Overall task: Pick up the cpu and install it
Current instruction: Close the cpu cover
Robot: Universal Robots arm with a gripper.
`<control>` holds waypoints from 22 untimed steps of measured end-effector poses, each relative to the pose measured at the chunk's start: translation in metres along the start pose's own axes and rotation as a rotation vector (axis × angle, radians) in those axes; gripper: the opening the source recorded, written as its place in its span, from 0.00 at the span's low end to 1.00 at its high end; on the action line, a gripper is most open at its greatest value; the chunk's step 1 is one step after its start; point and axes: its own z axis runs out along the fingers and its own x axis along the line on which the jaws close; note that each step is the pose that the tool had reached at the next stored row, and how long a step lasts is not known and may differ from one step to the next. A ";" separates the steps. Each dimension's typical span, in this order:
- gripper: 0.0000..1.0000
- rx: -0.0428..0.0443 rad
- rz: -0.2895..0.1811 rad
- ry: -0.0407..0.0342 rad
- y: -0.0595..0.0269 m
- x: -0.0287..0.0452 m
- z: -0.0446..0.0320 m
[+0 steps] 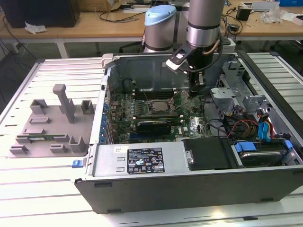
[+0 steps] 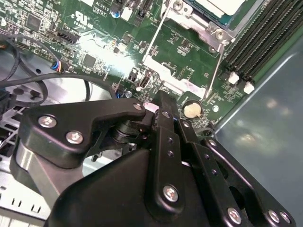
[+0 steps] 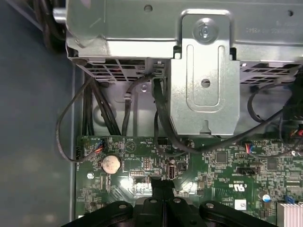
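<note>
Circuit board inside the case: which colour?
The circuit board is green, best in first wrist view.

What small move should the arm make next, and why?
Probably ease the shut gripper toward the plate, to start folding it over the cpu. The cpu seems to lie in the socket already, the plate and lever stand open, and the gripper holds nothing that I can see.
</note>
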 end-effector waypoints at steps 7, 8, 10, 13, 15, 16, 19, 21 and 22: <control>0.11 0.0002 0.000 0.0000 0.0000 0.0001 0.0025; 0.11 0.0003 0.000 -0.0001 0.0000 0.0001 0.0025; 0.11 0.0003 0.000 0.0000 0.0000 0.0000 0.0026; 0.11 0.0002 0.000 0.0002 -0.0045 0.0001 0.0025; 0.11 -0.0001 0.000 -0.0003 -0.0078 0.0001 0.0022; 0.11 0.0001 0.000 -0.0004 -0.0107 0.0001 0.0020; 0.11 -0.0005 0.000 0.0003 -0.0227 0.0002 0.0018; 0.11 -0.0011 0.000 0.0002 -0.0287 0.0002 0.0015; 0.11 -0.0016 0.000 0.0001 -0.0339 0.0003 0.0012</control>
